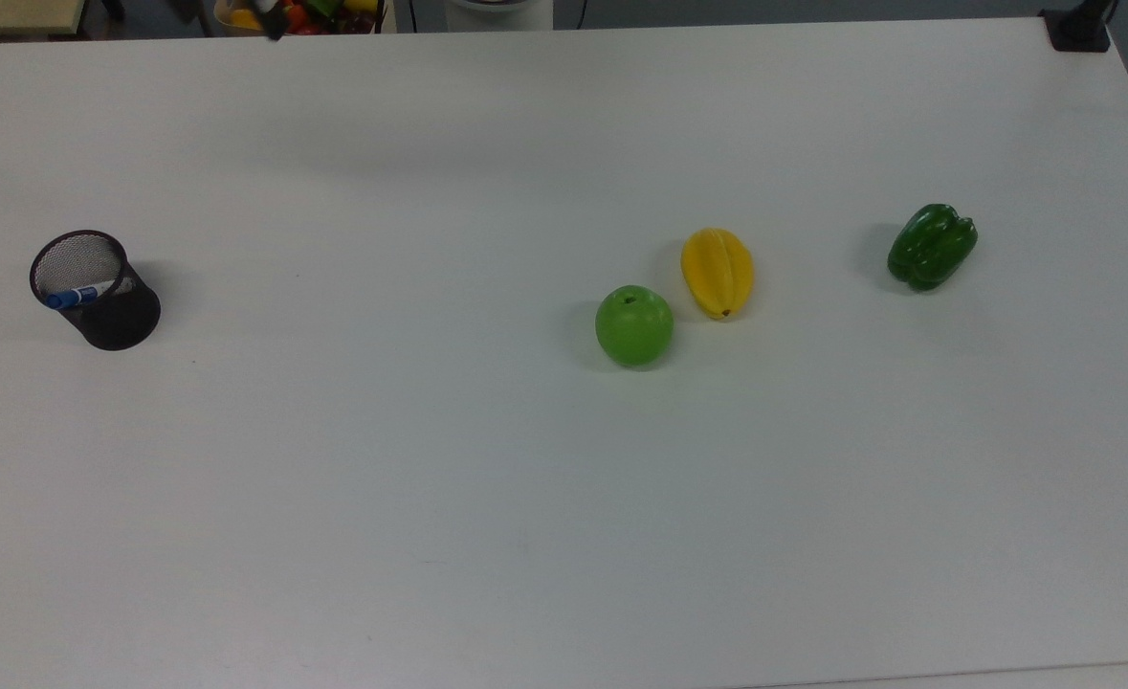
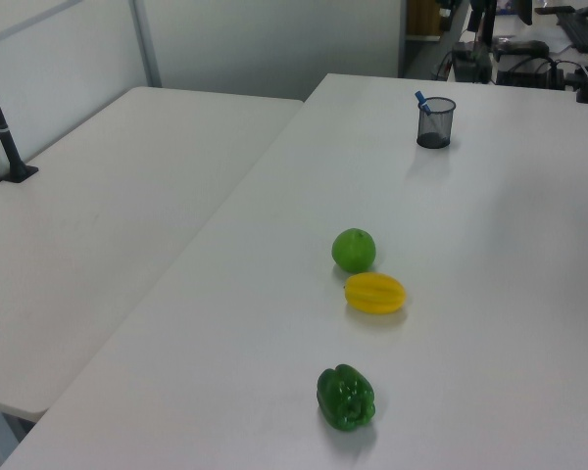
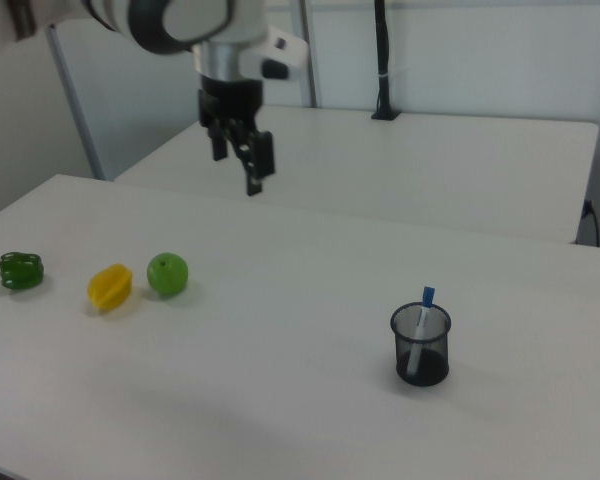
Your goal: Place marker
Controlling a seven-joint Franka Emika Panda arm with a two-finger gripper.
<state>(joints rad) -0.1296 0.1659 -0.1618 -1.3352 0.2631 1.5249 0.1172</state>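
Well below the raised hand [image 3: 248,162] and off toward the right view's right, the marker [image 3: 421,330] stands near-upright, cap up, in the mesh cup [image 3: 421,346] on the tabletop [image 3: 280,400]; the hand's fingers hang apart, holding nothing

White arm [image 3: 180,20], black claw [image 3: 238,160]

Even, diffuse overhead light, bright white table [image 1: 430,478] with mild glare. Soft short shadows fall toward 9 o'clock of the fruits in the top view. Right view slightly hazy, soft focus; motion blur at the top view's 12 o'clock edge.
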